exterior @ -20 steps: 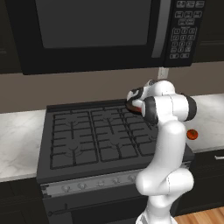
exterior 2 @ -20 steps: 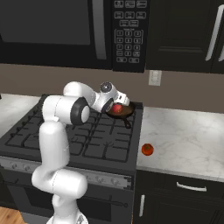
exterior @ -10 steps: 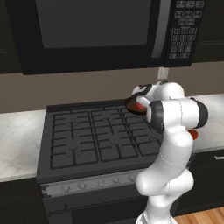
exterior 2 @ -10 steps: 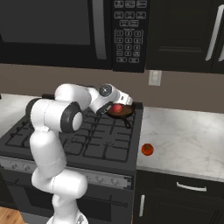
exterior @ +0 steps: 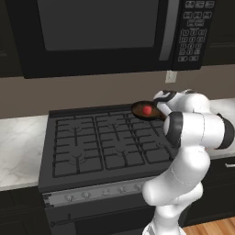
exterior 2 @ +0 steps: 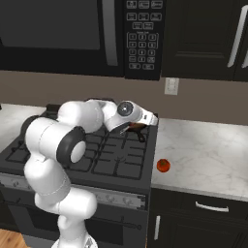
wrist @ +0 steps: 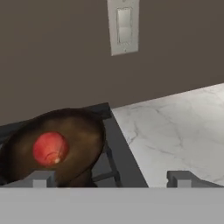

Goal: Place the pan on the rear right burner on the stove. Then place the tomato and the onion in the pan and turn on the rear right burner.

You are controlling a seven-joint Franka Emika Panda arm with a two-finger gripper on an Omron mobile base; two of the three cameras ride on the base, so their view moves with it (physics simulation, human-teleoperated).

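Pan [exterior: 146,110] sits on the rear right burner [exterior: 153,120] of the stove [exterior: 96,147], with the tomato [wrist: 50,148] inside it, left of centre in the hand view. Onion [exterior 2: 163,165] is out on the marble counter [exterior 2: 203,155], just beside the stove's right edge and near the counter's front, well apart from the pan. Gripper [wrist: 111,178] hangs just off the pan's right rim, jaws spread wide, nothing between the fingertips [wrist: 42,178].

My read: tomato done, onion pickup is the step in hand.

How to do it well:
- lift clear of the pan rim before swinging right, so the pan doesn't get knocked off the grate
- come down on the onion from straight above, jaws straddling its widest part; it's round and will likely roll if one finger touches first
- close gently and centred, then lift vertically
- carry it high over the rim and release low over the bare half of the pan, not on the tomato

Knob comes after that.
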